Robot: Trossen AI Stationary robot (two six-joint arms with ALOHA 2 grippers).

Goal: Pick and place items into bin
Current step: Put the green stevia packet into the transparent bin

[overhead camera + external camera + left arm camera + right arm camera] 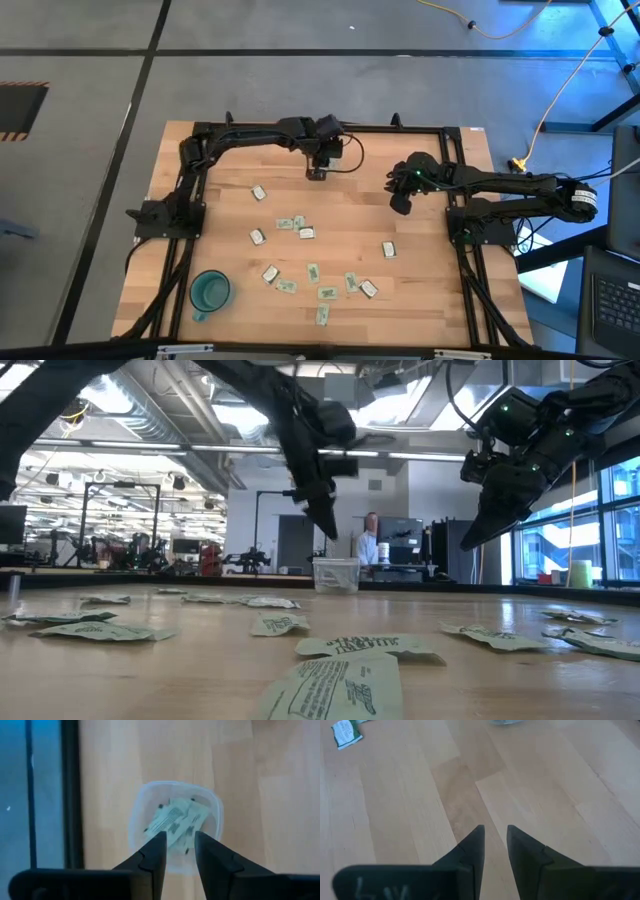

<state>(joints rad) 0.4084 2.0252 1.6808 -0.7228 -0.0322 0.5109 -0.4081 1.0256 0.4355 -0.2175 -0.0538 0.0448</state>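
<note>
Wood surface: pale plank table (420, 290) carries everything; places below go by its edges.
High view, left arm: left pincer (317, 170) hangs at the far edge, near the middle, directly over the bin (316, 175), which is mostly hidden beneath it.
High view, right arm: right pincer (400, 203) hovers over bare wood toward the far right, well apart from any packet.
High view, items: packets (290, 223) lie scattered across the centre and toward the near edge; a teal cup (211, 291) stands by the near left corner.
Low view: bin (336, 574) stands at the far edge, clear-walled, with the left pincer (325, 525) raised just above it and the right pincer (478, 538) high to one side. A person (371, 538) shows in the room beyond.
Left wrist view: left pincer (180, 842) has its fingers a narrow way apart with nothing between them; packets (176, 820) rest inside the bin (136, 810) straight below.
Right wrist view: right pincer (495, 837) stands narrowly parted and empty over bare planks; one packet (344, 732) lies well off.
Step in hand: judged as the release over the bin, a packet just let go.
Next move: judged to call for lifting clear of the bin, travelling to a loose packet, and descending with fingers straddling its thin edge.
Risk: flat packets offer little to pinch; a slide across the wood is likely.
</note>
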